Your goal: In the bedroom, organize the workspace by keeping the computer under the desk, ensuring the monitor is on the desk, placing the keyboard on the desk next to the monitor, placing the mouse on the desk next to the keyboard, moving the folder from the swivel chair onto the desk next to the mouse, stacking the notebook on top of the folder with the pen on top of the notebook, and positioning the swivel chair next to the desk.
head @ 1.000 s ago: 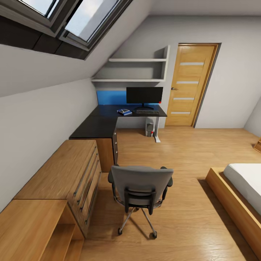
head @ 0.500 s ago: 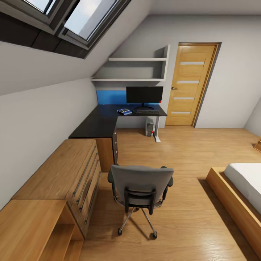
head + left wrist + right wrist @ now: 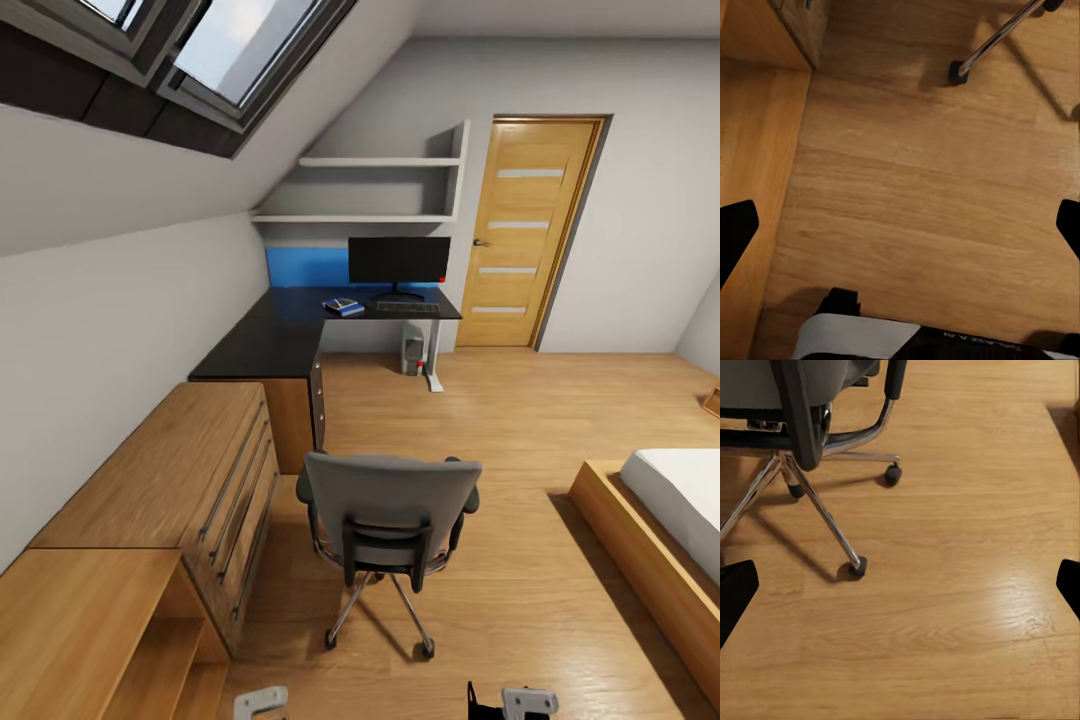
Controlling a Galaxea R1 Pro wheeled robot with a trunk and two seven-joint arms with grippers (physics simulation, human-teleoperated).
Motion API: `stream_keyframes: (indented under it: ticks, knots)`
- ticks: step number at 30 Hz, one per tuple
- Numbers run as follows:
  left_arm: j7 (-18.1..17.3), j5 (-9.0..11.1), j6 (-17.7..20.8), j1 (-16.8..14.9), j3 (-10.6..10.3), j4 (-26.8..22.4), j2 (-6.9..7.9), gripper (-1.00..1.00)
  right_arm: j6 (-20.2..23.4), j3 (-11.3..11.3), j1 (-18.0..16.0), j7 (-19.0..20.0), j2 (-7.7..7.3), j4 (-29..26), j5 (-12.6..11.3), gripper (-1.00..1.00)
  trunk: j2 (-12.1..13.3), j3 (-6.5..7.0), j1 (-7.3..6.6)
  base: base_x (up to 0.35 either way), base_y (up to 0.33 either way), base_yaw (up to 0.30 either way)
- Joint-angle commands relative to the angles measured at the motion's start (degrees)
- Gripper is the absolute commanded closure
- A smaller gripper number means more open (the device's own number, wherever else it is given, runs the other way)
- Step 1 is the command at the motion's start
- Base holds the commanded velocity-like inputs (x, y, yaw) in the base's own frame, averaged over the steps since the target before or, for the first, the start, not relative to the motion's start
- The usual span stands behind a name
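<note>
Swivel chair (image 3: 388, 520) on open floor (image 3: 520, 420), well apart from desk (image 3: 300, 335)

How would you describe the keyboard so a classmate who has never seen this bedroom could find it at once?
Start at the black L-shaped desk in the far corner beside the wooden door. On its far wing stands the black monitor; the keyboard lies flat just in front of its base. It is the slim dark strip, unlike the blue stack lying on its left.

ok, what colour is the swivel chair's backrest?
Grey upholstery with a black frame bar down the back of the swivel chair; clearest in the head view.
</note>
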Motion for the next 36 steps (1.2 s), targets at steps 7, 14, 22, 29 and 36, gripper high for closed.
stream_keyframes:
  ticks: [7,14,22,29,36]
  knots:
    - [0.65,0.55,-6.86,-0.21,-0.28,3.78,0.16,-1.0,-0.78,0.31,-0.14,-0.2,0.02,0.61,-2.13,-1.0,-2.89,-1.34,1.56,0.0,0.0,0.0]
    - [0.94,0.5,-6.97,-0.21,-0.48,3.77,-0.12,-1.0,-0.8,0.31,-0.14,-0.19,0.0,0.64,-2.16,-1.0,-5.7,-2.6,3.09,0.0,0.0,0.0]
    - [0.86,0.56,-6.76,-0.21,-0.56,5.8,-0.25,-1.0,-0.86,0.34,-0.14,-0.19,0.23,3.04,-2.23,-1.0,-8.91,-4.04,4.85,0.0,0.0,0.0]
    - [0.8,0.63,-6.73,-0.21,-0.52,6.41,-0.22,-1.0,-0.82,0.35,-0.14,-0.19,0.31,4.23,-2.25,-1.0,-11.72,-5.29,6.39,0.0,0.0,0.0]
    - [0.64,0.61,-6.76,-0.21,-0.49,6.92,-0.24,-1.0,-0.82,0.33,-0.14,-0.19,0.26,4.45,-2.26,-1.0,-14.52,-6.55,7.92,0.0,0.0,0.0]
